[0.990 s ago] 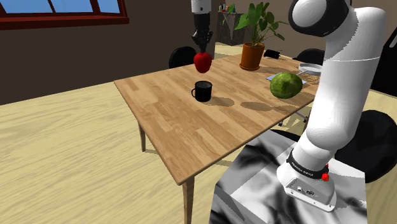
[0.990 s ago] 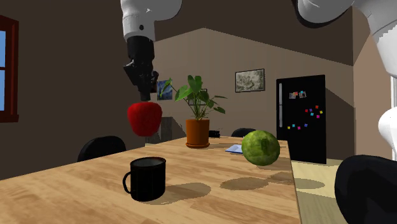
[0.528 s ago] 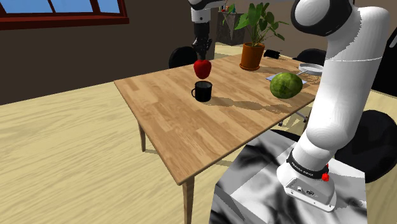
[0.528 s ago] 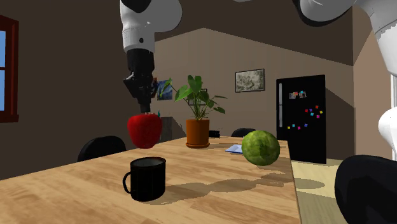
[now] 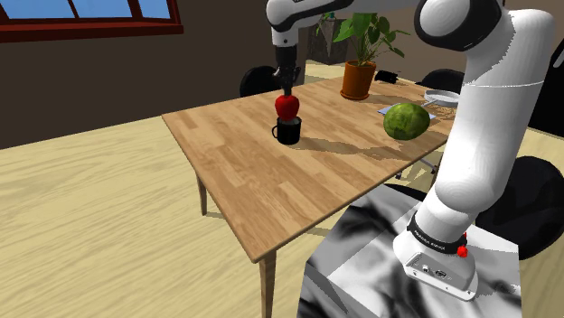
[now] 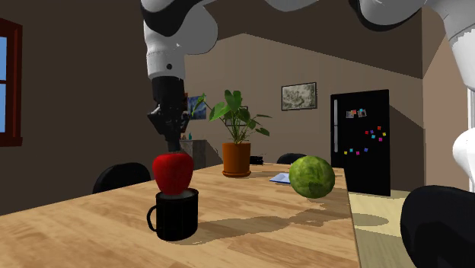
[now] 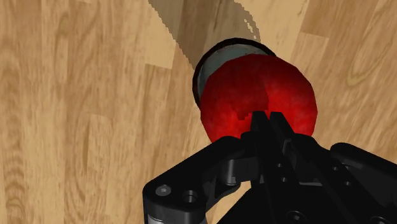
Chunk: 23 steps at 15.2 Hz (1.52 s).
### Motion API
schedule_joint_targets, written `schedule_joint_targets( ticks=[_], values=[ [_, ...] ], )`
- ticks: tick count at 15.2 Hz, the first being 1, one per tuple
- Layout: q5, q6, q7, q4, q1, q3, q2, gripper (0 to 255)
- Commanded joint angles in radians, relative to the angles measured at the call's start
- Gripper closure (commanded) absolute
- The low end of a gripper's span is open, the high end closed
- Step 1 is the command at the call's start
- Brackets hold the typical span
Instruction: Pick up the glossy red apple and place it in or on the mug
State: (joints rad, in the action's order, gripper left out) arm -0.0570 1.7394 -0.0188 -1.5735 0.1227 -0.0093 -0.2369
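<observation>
Red and glossy, the apple (image 5: 287, 106) sat on the mouth of the black mug (image 5: 288, 135), in the upper middle of the shoulder view, on the wooden tabletop (image 5: 244, 176). It lay directly beneath the claw (image 5: 286, 90), which hung straight down, so claw, apple and mug lined up one above the other. Seen from the side, the apple seemed to rest on the rim rather than sink inside. In the wrist view the two black fingers (image 7: 261, 125) were drawn almost together, their tips pinching the top of the apple. I took the claw to be closed on the apple, so the next move would call for letting go and rising straight up. A green fruit (image 5: 406, 120) lay well apart, toward the right.
</observation>
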Motion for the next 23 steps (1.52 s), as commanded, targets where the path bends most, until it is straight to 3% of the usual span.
schedule_joint_targets(
  ticks=[1,7,8,13,17,23],
  values=[
    [0.0,0.009,0.0,-0.008,0.0,0.0,0.001,255],
    [0.0,0.009,0.0,-0.008,0.0,0.0,0.001,255],
    [0.0,0.009,0.0,-0.008,0.0,0.0,0.001,0],
    [0.0,0.009,0.0,-0.008,0.0,0.0,0.001,0],
    [0.001,-0.126,-0.002,0.144,-0.004,0.002,-0.017,0],
    [0.001,-0.126,-0.002,0.144,-0.004,0.002,-0.017,0]
  ],
)
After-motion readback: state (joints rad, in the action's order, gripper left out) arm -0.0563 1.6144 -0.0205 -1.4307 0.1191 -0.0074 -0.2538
